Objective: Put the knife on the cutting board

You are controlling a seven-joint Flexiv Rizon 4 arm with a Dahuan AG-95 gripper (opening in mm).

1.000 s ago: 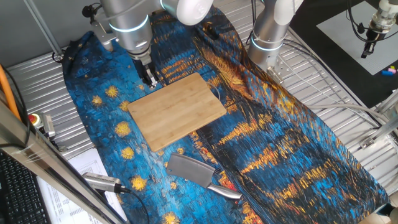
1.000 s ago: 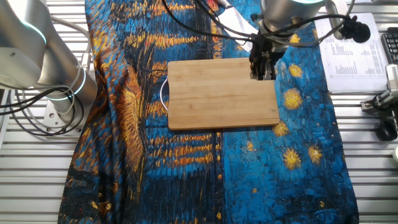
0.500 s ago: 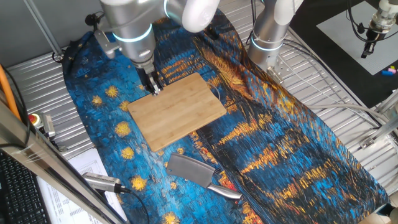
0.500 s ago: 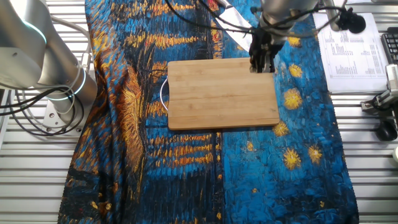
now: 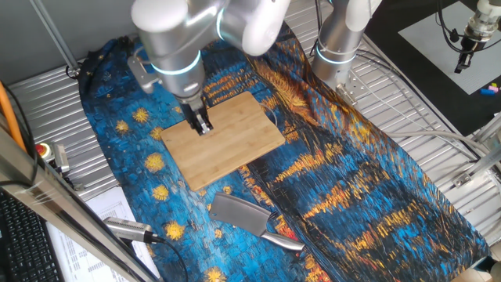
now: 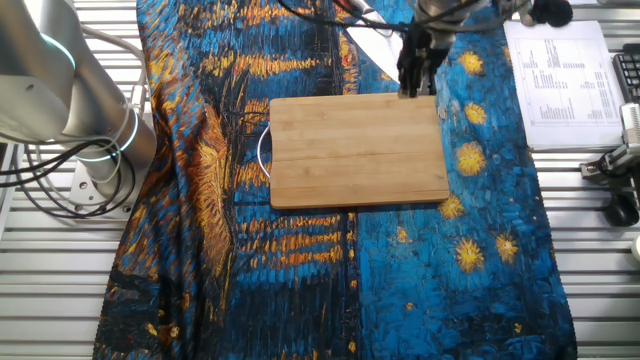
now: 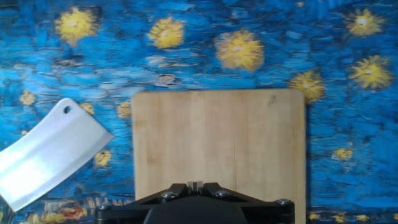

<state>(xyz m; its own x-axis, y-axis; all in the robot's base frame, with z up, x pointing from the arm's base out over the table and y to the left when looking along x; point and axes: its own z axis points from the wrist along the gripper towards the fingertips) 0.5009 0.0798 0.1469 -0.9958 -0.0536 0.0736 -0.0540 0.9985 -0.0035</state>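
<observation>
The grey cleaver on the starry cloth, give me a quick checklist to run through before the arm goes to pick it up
1. Grey broad-bladed cleaver located: ok, flat on the blue starry cloth, off the board.
2. Slim silver handle free to grasp: ok, nothing lies on it.
3. Light-tan bamboo cutting board bare for placing: ok.
4. Two-finger gripper empty: ok, nothing between the fingers.
5. Gripper opened wide enough: not ok, the fingers are closed.
6. Gripper over the cleaver: not ok, it is above the board's far edge.
</observation>
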